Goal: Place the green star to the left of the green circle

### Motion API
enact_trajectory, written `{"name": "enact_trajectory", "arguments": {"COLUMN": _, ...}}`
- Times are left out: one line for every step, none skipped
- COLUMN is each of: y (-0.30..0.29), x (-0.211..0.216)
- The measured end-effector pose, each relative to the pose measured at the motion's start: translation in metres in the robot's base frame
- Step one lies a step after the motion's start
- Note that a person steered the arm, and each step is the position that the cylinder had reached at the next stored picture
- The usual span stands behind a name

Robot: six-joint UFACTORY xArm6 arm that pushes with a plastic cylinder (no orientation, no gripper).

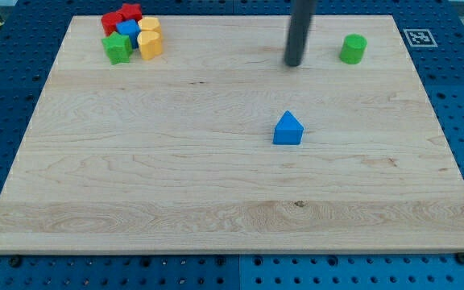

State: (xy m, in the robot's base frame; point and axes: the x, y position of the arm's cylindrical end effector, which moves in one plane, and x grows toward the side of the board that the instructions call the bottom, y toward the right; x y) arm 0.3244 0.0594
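Note:
The green star [118, 47] sits at the view's top left, at the lower left of a tight cluster of blocks. The green circle [353, 49] stands alone near the view's top right. My tip [294, 63] rests on the board to the left of the green circle, with a gap between them, and far to the right of the green star. It touches no block.
The cluster holds a red star [130, 12], a red block [111, 22], a blue block [128, 31] and two yellow blocks [150, 24] [150, 43]. A blue triangle-topped block [287, 129] lies below my tip. The wooden board [216, 185] ends at blue pegboard.

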Motion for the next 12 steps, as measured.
{"name": "enact_trajectory", "arguments": {"y": -0.090, "x": 0.027}}
{"name": "enact_trajectory", "arguments": {"y": -0.183, "x": 0.045}}
{"name": "enact_trajectory", "arguments": {"y": -0.266, "x": 0.039}}
{"name": "enact_trajectory", "arguments": {"y": -0.312, "x": -0.007}}
{"name": "enact_trajectory", "arguments": {"y": -0.312, "x": -0.035}}
{"name": "enact_trajectory", "arguments": {"y": -0.311, "x": -0.047}}
{"name": "enact_trajectory", "arguments": {"y": -0.307, "x": -0.046}}
{"name": "enact_trajectory", "arguments": {"y": -0.293, "x": -0.034}}
{"name": "enact_trajectory", "arguments": {"y": -0.277, "x": -0.017}}
{"name": "enact_trajectory", "arguments": {"y": -0.286, "x": -0.013}}
{"name": "enact_trajectory", "arguments": {"y": -0.330, "x": -0.020}}
{"name": "enact_trajectory", "arguments": {"y": -0.327, "x": -0.035}}
